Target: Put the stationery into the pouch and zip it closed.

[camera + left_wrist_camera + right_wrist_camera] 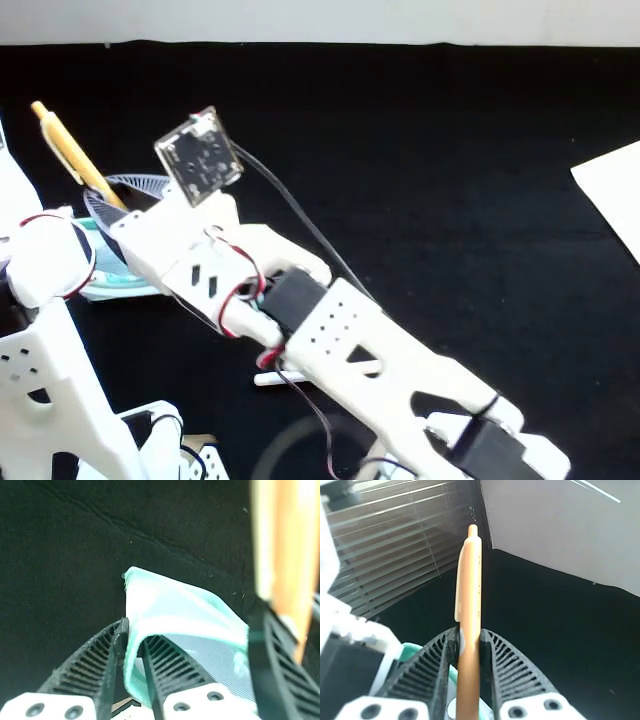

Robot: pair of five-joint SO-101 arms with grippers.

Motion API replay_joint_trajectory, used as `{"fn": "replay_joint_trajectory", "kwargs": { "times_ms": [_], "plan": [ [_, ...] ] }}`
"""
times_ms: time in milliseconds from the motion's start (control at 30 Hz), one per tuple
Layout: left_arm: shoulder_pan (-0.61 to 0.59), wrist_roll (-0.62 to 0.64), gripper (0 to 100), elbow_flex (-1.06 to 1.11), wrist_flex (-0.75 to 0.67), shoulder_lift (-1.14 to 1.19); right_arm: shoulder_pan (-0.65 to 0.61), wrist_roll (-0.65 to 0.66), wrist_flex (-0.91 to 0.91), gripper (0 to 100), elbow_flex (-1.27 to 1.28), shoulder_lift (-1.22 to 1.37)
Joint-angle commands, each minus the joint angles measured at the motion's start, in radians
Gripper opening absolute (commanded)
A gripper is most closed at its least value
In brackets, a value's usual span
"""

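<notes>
Black tabletop point(450, 180); pen point(469, 605) between right jaws, pouch point(175, 615) rim between left jaws.

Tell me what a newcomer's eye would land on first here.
First, the orange pen, clamped in the right gripper and sticking up over the black table. Next, the mint-green pouch, its edge pinched by the left gripper, at the left of the high view, close beside the pen.

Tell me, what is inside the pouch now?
The pen, held by the right gripper, slants down toward the pouch, whose edge the left gripper pinches. An arm covers its tip and the pouch's inside.
</notes>
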Motion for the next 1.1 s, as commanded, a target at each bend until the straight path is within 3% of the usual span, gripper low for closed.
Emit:
{"fn": "replay_joint_trajectory", "kwargs": {
  "times_ms": [0,233,433,700,1067],
  "plan": [
    [0.024,0.012,1,0.007,-0.009,0.013,0.005,-0.006,-0.013,0.9,-0.091,0.064],
    [0.024,0.012,1,0.007,-0.011,0.013,-0.004,-0.006,-0.007,0.9,-0.197,0.125],
    [0.024,0.012,1,0.008,-0.032,0.013,0.015,-0.002,0.122,0.9,-0.208,0.116],
    [0.024,0.012,1,0.008,-0.046,0.015,0.096,0.115,0.478,0.8,-0.348,-0.081],
    [0.024,0.012,1,0.013,-0.044,0.015,0.081,0.362,1.013,0.8,-0.481,-0.199]
  ]
}}
